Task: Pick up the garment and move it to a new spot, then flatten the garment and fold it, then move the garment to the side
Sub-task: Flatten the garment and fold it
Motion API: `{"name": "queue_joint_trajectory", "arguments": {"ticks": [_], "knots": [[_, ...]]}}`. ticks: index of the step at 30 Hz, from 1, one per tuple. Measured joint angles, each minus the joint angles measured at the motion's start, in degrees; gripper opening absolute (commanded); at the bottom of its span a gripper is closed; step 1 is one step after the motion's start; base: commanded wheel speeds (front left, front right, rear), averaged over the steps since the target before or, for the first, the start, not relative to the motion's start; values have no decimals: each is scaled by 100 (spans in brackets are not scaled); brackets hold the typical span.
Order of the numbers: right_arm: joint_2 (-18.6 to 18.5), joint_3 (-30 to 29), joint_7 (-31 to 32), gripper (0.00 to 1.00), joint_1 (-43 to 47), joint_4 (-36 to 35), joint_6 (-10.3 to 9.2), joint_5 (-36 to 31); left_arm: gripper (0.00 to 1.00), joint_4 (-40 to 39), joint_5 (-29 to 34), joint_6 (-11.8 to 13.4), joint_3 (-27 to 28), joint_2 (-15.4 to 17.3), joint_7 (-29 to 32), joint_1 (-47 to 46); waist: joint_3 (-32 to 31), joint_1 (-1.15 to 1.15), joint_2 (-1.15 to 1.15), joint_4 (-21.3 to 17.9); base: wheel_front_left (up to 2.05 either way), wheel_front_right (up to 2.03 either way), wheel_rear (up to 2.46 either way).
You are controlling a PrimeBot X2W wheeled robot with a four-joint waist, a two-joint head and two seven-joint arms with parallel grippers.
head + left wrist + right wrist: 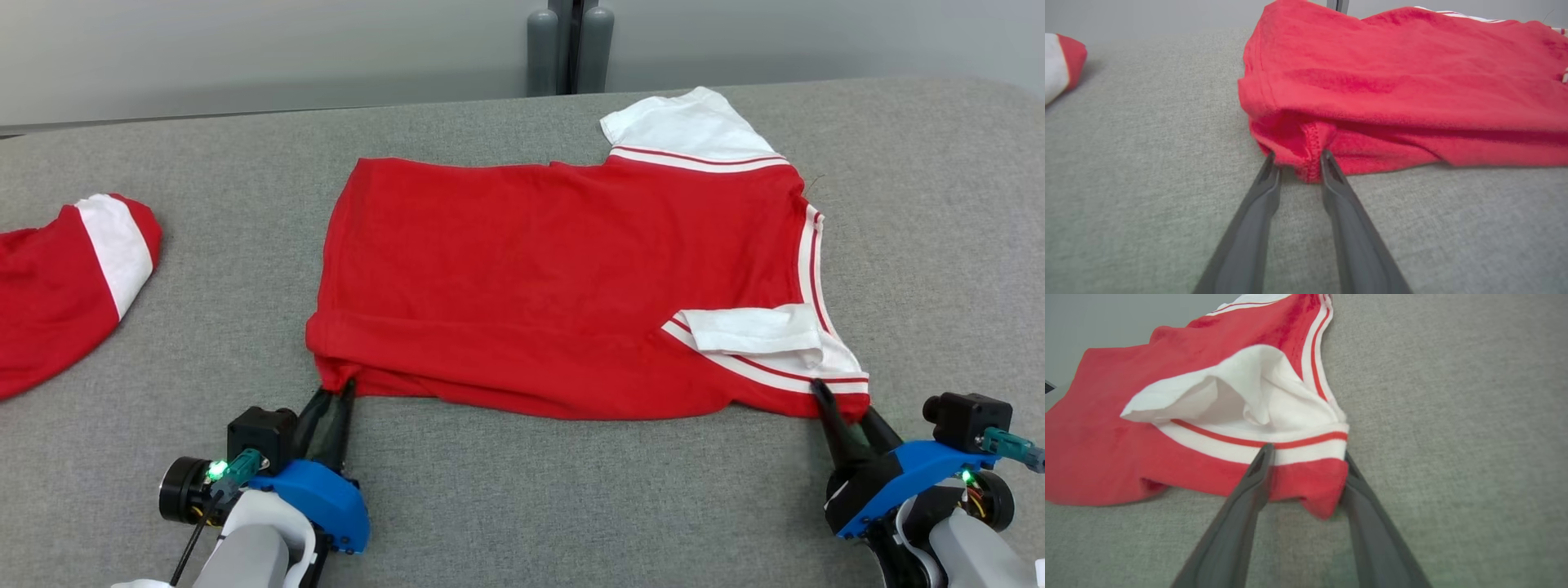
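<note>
The garment (555, 278) is a red shirt with white, red-striped sleeves, lying spread flat across the grey padded table (522, 506). My left gripper (335, 390) is at its near left corner. In the left wrist view the gripper (1298, 157) is open, its fingers straddling a bunched red hem seam (1312, 151). My right gripper (841, 402) is at the near right corner below a folded white sleeve (751, 331). That gripper (1307, 453) is open in the right wrist view, with the red corner (1310, 486) between its fingers.
A second red and white garment (57, 286) lies at the table's left edge, also in the left wrist view (1057, 61). Two grey posts (569, 49) stand behind the table's far edge. Bare grey table runs along the near side and to the right.
</note>
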Motion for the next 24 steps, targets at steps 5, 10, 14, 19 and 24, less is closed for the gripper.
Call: {"name": "queue_joint_trajectory", "arguments": {"ticks": [5, 10, 14, 19, 24], "knots": [[4, 74, -141, 0, -44, 77, 0, 102, 0, -54, -79, -22, 40, -18, 0, -32, -32, 0, 0, 52, 0, 0, 0], [-64, 105, -275, 0, 74, -3, 0, 254, 0, -349, -152, -22, 107, -47, -1, 194, -225, 0, 0, 133, 0, 0, 0], [-164, 57, -331, 0, 467, -321, 0, 404, 0, -713, -180, -23, 240, -77, 0, 677, -424, 0, 0, 177, 0, 0, 0], [-305, -151, -208, 0, 1123, -889, 1, 442, 0, -1143, -179, -23, 436, -81, 0, 1359, -614, 0, 0, 217, 0, 0, 0], [-343, -579, 58, 0, 1814, -1552, 1, 376, 0, -1540, -160, -13, 528, -110, 0, 1875, -691, 0, 0, 291, 0, 0, 0]]}}
